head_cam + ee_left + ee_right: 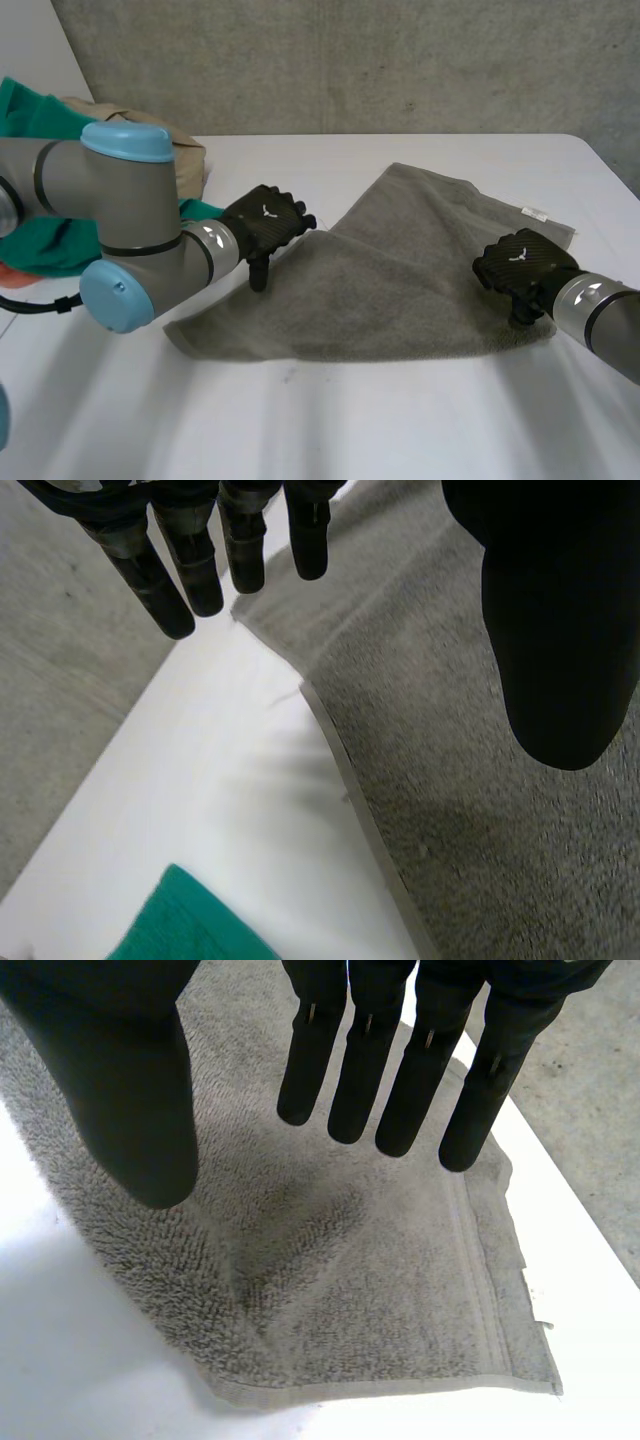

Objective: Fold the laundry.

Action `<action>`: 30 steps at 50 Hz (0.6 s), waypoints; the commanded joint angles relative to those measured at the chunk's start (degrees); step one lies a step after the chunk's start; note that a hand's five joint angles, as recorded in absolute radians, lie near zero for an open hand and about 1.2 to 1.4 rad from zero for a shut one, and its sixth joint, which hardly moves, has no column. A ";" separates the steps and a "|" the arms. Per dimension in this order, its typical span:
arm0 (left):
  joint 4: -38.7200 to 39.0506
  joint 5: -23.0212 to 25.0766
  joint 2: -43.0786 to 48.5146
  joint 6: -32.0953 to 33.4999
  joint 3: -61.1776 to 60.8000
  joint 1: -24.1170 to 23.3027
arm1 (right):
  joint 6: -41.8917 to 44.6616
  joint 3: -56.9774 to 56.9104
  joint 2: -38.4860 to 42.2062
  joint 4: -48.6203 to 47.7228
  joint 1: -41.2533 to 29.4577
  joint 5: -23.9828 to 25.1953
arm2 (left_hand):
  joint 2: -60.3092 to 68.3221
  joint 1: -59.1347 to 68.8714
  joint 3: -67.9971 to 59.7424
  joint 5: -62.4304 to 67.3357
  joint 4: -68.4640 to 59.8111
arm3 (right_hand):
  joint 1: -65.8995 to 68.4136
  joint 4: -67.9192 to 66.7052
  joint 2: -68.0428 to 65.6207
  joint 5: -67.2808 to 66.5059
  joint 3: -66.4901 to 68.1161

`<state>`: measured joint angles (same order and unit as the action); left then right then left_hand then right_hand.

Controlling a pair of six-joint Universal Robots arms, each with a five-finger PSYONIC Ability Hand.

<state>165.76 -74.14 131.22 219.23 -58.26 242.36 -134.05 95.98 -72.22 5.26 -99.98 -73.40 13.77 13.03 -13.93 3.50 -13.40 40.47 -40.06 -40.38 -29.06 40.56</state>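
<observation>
A grey towel (400, 290) lies on the white table (330, 420), with one part folded over so that a slanted edge runs across it. My left hand (265, 222) hovers at the towel's left corner, fingers straight and thumb apart, with nothing in it. In the left wrist view the left hand (200, 570) hangs above the towel's hemmed edge (340, 770). My right hand (520, 262) is over the towel's near right corner. In the right wrist view the right hand (400, 1090) has straight fingers spread above the towel (330, 1260), apart from it.
A pile of laundry sits at the table's left: green cloth (40, 240) and beige cloth (170, 150). A corner of the green cloth (180, 920) lies near the towel's edge. A white label (535, 213) shows at the towel's far right corner. A concrete wall stands behind.
</observation>
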 commanded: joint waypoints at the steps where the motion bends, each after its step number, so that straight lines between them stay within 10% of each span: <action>1: -1.22 -0.13 -6.05 -2.67 -6.14 -2.15 | 0.19 -2.64 -1.34 6.68 1.19 0.18 | 5.85 6.58 -5.68 6.12 -6.21 | -2.54 2.12 2.44 1.13 -2.63; 19: 11.25 -16.39 -7.13 -6.45 -24.62 -5.67 | -0.07 4.21 -1.70 0.55 3.92 2.20 | 14.26 15.00 -14.10 14.54 -14.63 | -1.54 1.13 1.45 0.13 -1.63; 30: 11.52 -18.24 -2.20 -5.93 -20.58 -5.50 | -2.00 5.62 -1.43 -1.48 3.56 1.94 | 53.09 53.83 -52.93 53.37 -53.46 | -0.19 -0.22 0.10 -1.21 -0.29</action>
<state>178.34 -92.36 126.78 213.04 -80.95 236.58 -134.81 101.19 -73.70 4.38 -96.42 -71.34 47.16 48.87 -47.04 36.69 -47.11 36.25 -35.22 -35.38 -24.55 35.13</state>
